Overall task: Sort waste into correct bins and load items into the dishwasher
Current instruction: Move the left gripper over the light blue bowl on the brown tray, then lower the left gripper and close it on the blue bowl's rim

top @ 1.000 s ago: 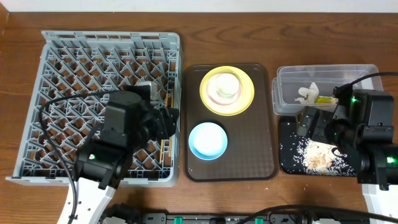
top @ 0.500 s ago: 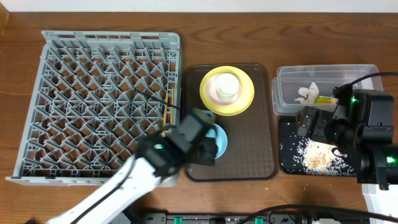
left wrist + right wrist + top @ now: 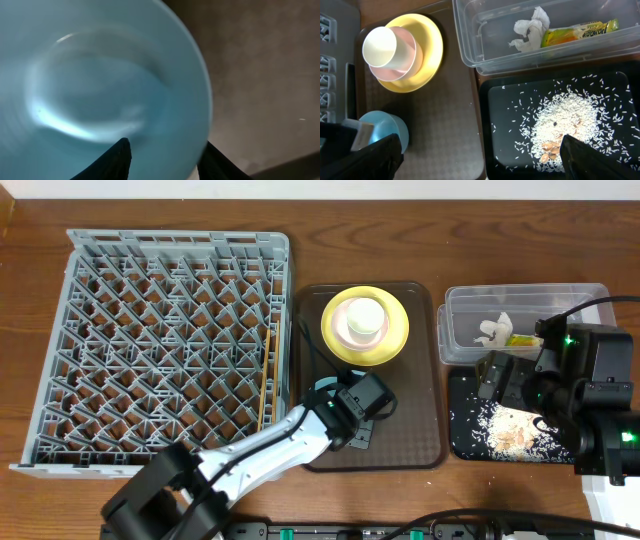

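The light blue bowl (image 3: 323, 388) sits on the brown serving tray and fills the left wrist view (image 3: 100, 75). My left gripper (image 3: 345, 408) is open and straddles its rim (image 3: 165, 160), one finger inside and one outside. The chopsticks (image 3: 266, 380) lie in the grey dish rack (image 3: 150, 330). The cream cup (image 3: 362, 320) stands on the yellow plate (image 3: 392, 340). The clear tub (image 3: 590, 310) holds the tissue (image 3: 492, 330) and the wrapper (image 3: 522, 338). Rice crumbs (image 3: 510, 425) lie in the black tray (image 3: 460, 442). My right gripper (image 3: 480, 160) is open and empty above that tray.
The brown serving tray (image 3: 410, 410) lies between the rack and the bins. The right wrist view shows the plate (image 3: 430, 55), the bowl (image 3: 385, 127), the tub (image 3: 470, 40) and the rice (image 3: 565, 120). The table's front edge is close below the trays.
My left arm has swung right from over the rack to the blue bowl on the brown tray. The chopsticks now lie uncovered in the rack. The right arm has not moved.
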Robot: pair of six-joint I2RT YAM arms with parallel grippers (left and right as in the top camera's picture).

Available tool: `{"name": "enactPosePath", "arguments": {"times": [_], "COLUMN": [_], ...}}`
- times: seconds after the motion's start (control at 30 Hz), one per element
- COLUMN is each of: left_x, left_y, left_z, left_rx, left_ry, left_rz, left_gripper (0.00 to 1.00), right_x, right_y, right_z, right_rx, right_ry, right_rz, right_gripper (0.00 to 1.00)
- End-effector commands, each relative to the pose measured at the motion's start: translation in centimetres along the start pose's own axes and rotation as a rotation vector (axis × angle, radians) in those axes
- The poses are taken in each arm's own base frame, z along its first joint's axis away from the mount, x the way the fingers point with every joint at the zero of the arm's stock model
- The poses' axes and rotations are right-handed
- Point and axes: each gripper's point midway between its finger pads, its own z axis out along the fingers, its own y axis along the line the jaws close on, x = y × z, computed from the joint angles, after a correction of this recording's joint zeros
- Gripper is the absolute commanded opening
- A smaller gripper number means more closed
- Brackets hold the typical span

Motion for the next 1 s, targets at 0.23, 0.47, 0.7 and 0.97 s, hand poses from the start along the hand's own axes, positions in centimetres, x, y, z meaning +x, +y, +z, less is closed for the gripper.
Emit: {"name": "enactPosePath", "arguments": {"times": [0.23, 0.47, 0.7, 0.97], "left_x": [-0.4, -0.1, 0.6, 0.9], "left_y": [0.3, 0.3, 0.8, 1.0], "left_z": [0.3, 0.3, 0.3, 0.2], "left_rx": [-0.033, -0.033, -0.054, -0.06], "left_ry": [-0.008, 0.005, 0.03, 0.046], "left_rz": [0.023, 0.02, -0.004, -0.004], "left_gripper": [0.38, 0.35, 0.12, 0.08], "right_x": [0.1, 0.1, 0.1, 0.1], "right_y": [-0.2, -0.2, -0.2, -0.2], "right_z": [0.0, 0.0, 0.0, 0.0], "right_rx": [0.009, 0.009, 0.009, 0.009], "right_ry": [0.0, 0.0, 0.0, 0.0], "right_rz": [0.009, 0.009, 0.009, 0.009], "right_gripper": [0.99, 0.99, 0.99, 0.99]}}
